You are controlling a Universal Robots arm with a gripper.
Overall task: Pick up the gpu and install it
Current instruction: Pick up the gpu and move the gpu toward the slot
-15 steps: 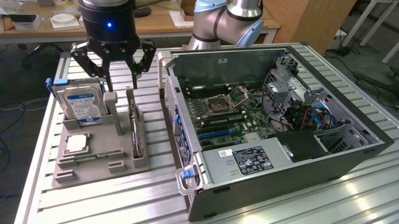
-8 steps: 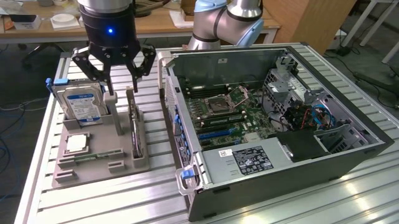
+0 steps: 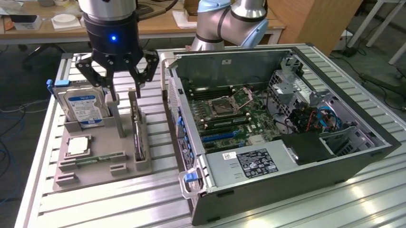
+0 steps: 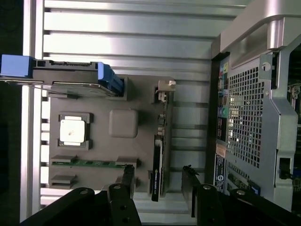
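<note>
The gpu (image 3: 137, 129) is a thin dark card with a silvery bracket at one end. It stands on its edge in a slot of the grey parts holder (image 3: 120, 156). My gripper (image 3: 122, 90) hangs open above the card's middle, one finger on each side. In the wrist view the gpu (image 4: 159, 157) shows edge-on, running in between the two dark fingers (image 4: 128, 176). The gripper (image 4: 157, 181) holds nothing, and a gap remains on both sides of the card.
On the same holder stand a hard drive (image 3: 82, 107) with a blue-white label, a processor (image 3: 77, 145) and a green memory stick (image 3: 95, 159). The opened computer case (image 3: 355, 142) with its motherboard (image 3: 228, 114) lies at the exterior view's right, close beside the holder.
</note>
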